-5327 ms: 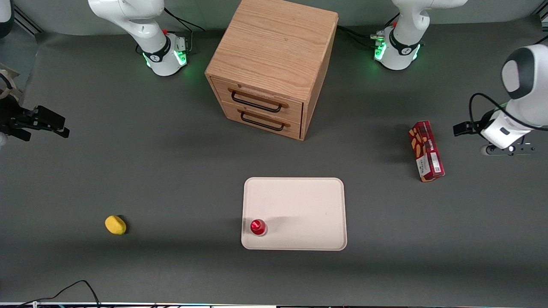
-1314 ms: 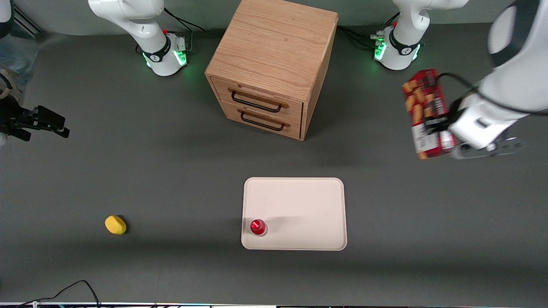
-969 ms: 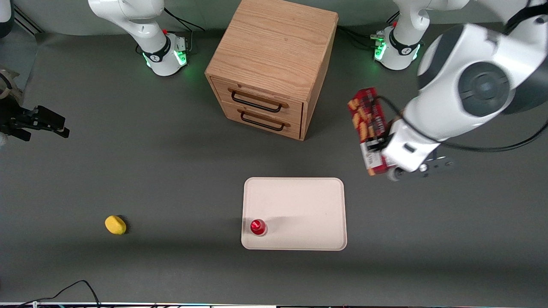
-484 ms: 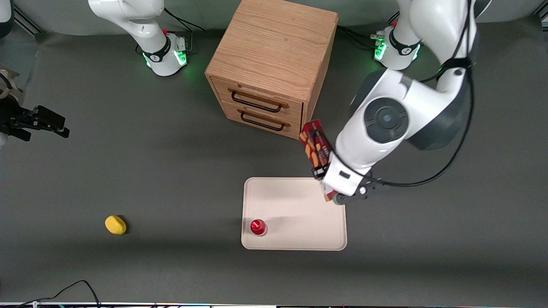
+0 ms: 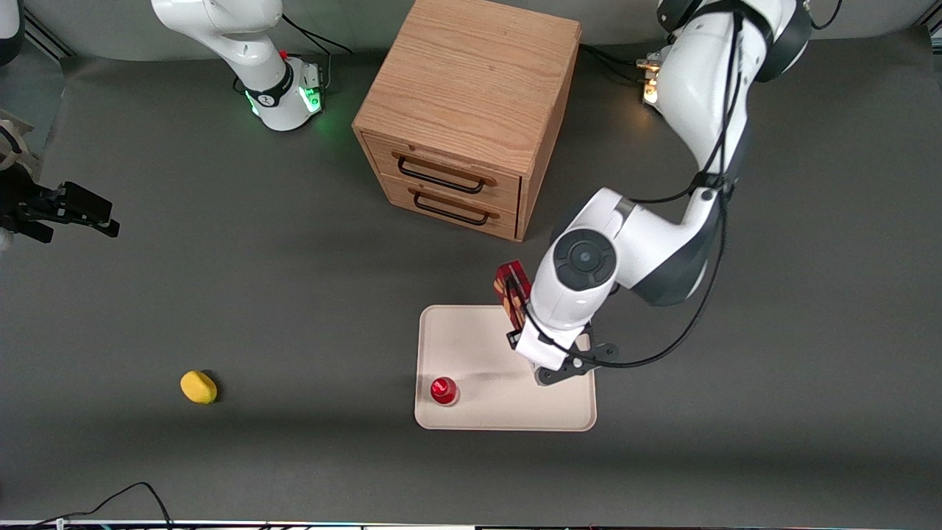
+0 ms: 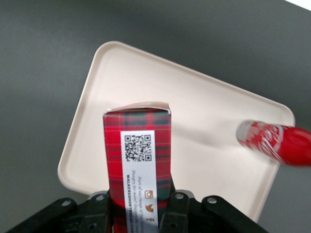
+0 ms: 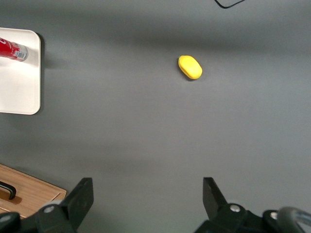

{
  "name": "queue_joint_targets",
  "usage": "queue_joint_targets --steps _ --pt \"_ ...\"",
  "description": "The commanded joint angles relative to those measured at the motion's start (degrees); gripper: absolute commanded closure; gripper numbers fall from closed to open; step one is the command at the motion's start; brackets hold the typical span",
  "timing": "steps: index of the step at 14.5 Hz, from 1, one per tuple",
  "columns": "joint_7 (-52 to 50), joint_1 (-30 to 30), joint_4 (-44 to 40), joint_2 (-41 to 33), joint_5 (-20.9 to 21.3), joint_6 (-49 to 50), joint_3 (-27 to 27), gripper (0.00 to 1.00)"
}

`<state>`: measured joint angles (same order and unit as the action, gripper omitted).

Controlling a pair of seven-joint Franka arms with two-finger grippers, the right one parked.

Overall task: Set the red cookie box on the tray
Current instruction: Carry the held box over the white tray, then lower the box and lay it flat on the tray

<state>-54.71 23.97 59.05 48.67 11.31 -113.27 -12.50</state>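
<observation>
My left gripper is shut on the red cookie box, a slim plaid carton with a white QR label. In the left wrist view the gripper clamps the red cookie box between both black fingers, with the carton's free end over the tray. The cream-white tray lies in front of the drawer cabinet, nearer the front camera. The box hangs above the part of the tray closest to the cabinet, and most of it is hidden under my arm in the front view.
A small red-capped bottle stands on the tray's corner toward the parked arm; it shows as the bottle beside the box. The wooden drawer cabinet stands farther from the camera. A yellow object lies toward the parked arm's end.
The gripper took hold of the box, lifted it from the table at the working arm's end and carried it to above the tray. The bottle and tray have not moved.
</observation>
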Motion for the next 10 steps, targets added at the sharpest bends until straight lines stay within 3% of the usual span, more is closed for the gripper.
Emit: queue_joint_targets --steps 1,5,10 --pt "-0.8 -0.2 5.7 -1.2 3.5 -6.0 0.5 1.0" --pt "2.8 -3.0 12.9 -1.2 6.6 -15.6 0.6 1.0" --pt "5.3 -3.9 16.9 -0.9 7.1 -21.3 1.2 1.0"
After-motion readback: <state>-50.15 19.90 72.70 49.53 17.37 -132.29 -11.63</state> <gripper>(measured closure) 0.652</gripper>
